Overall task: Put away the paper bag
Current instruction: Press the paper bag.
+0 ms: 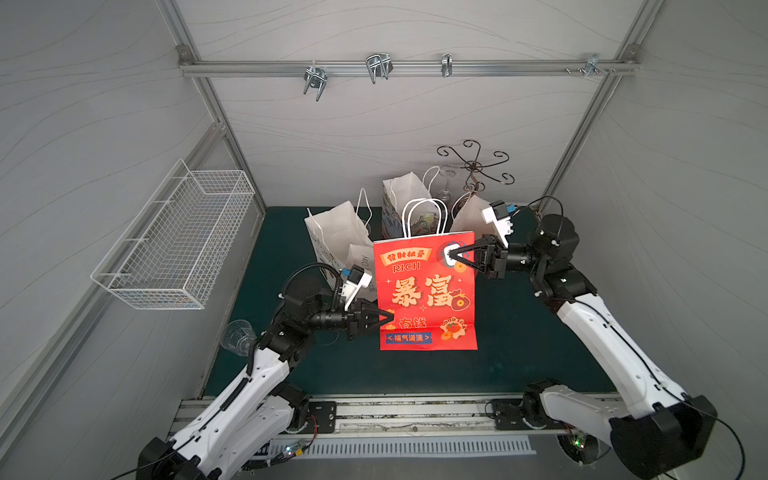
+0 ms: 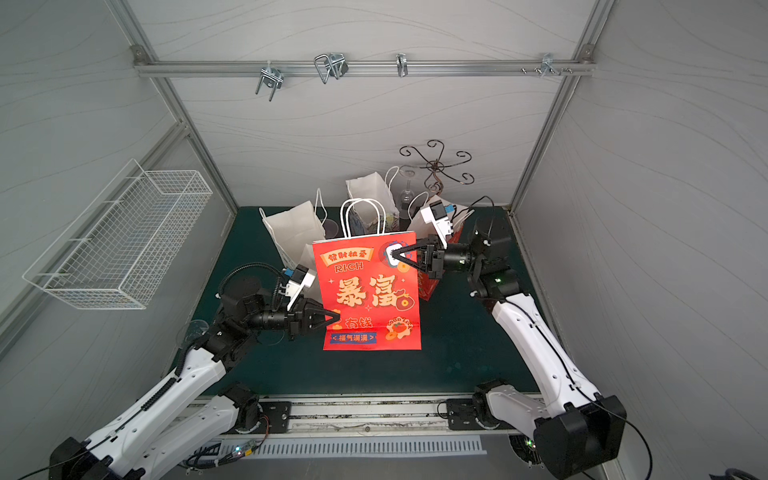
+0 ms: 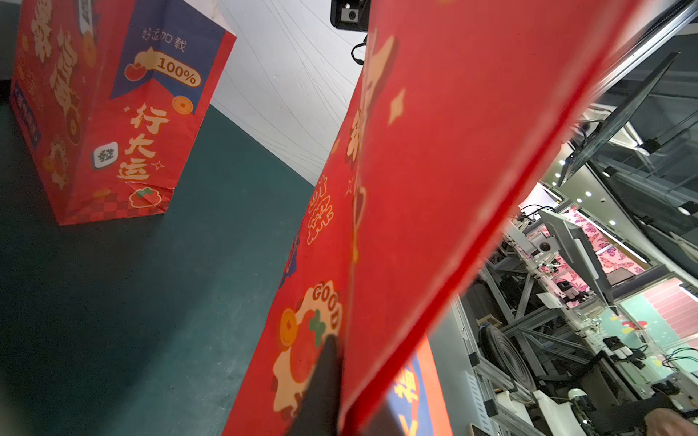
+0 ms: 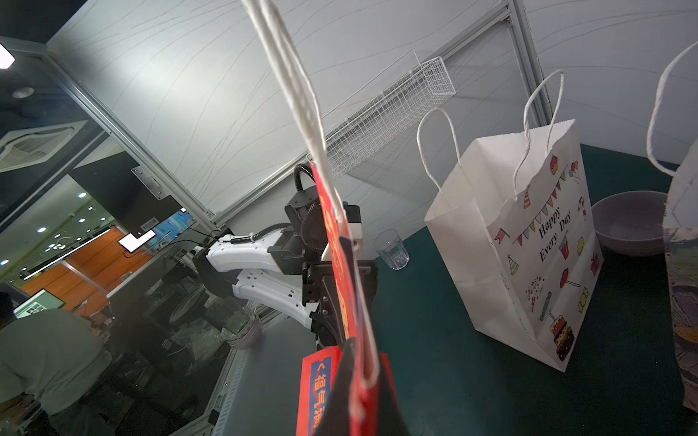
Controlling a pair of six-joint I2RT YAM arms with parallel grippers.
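Paper tears easily, and that is the main risk here: the flattened red bag [image 1: 426, 291] hangs upright over the green mat [image 1: 519, 357], pinched by both arms, and if they pull apart or move out of step the thin sheet could rip or crease at the pinch points. The right gripper [image 1: 451, 254] is pressed together on the bag's upper corner near the rim, just below the white twisted-cord handles [image 1: 424, 216]. The left gripper [image 1: 388, 318] sits at the bag's lower side edge; the left wrist view shows one dark finger [image 3: 321, 381] against the printed face, but whether the jaws truly clamp the paper I cannot tell, so that edge may slip free and leave the bag swinging from one corner. A swing could knock the white bag [image 1: 338, 237] just behind, or the other bags near the back wall. The likely destination is the wire basket [image 1: 174, 241] on the side wall, well apart from the bag; its open top is narrow, and a floppy sheet or loose handle could snag on the grid. The bag is matte, stiff along its folds, flat and rectangular; the basket is thin white mesh. A clear glass [image 1: 239, 336] stands near the left arm's elbow and could be clipped.
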